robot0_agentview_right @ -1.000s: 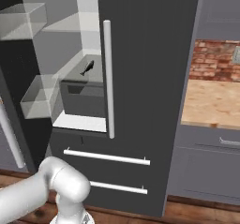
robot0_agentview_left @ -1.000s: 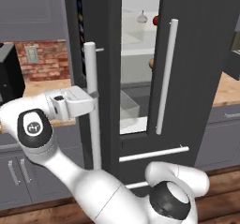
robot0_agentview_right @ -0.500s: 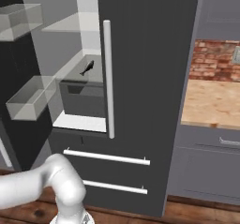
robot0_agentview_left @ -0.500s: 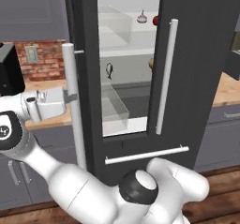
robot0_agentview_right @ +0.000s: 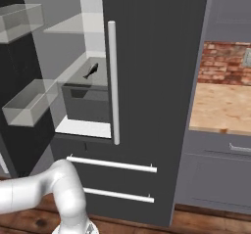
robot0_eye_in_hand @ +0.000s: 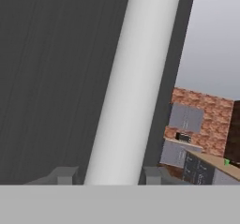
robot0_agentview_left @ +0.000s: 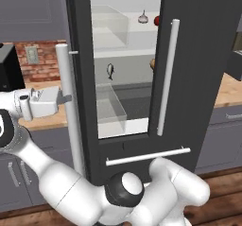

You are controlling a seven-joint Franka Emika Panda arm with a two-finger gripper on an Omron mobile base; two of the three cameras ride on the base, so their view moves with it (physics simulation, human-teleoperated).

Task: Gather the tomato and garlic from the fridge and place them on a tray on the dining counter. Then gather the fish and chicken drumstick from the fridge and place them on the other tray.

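My gripper (robot0_agentview_left: 65,99) is shut on the white vertical handle (robot0_agentview_left: 67,126) of the fridge's left door, which stands swung open. In the hand view the handle (robot0_eye_in_hand: 136,78) runs up between my fingertips (robot0_eye_in_hand: 65,175). Inside the fridge a small dark fish (robot0_agentview_left: 110,71) lies on the middle shelf, and it shows again in the right base view (robot0_agentview_right: 90,71). On the top shelf the garlic (robot0_agentview_left: 143,18) sits next to the red tomato (robot0_agentview_left: 156,20). A brown piece (robot0_agentview_left: 152,64), too small to identify, peeks out beside the shut right door.
The right fridge door (robot0_agentview_left: 198,69) is shut, with its long handle (robot0_agentview_left: 166,78). Clear bins (robot0_agentview_right: 29,105) hang on the open door's inner side. Two drawer bars (robot0_agentview_right: 112,164) lie below. A wooden counter (robot0_agentview_right: 220,105) flanks the fridge on the right, another counter (robot0_agentview_left: 45,121) on the left.
The left door has swung further open, with my gripper carrying its handle to the left. More of the fridge shelves now shows.
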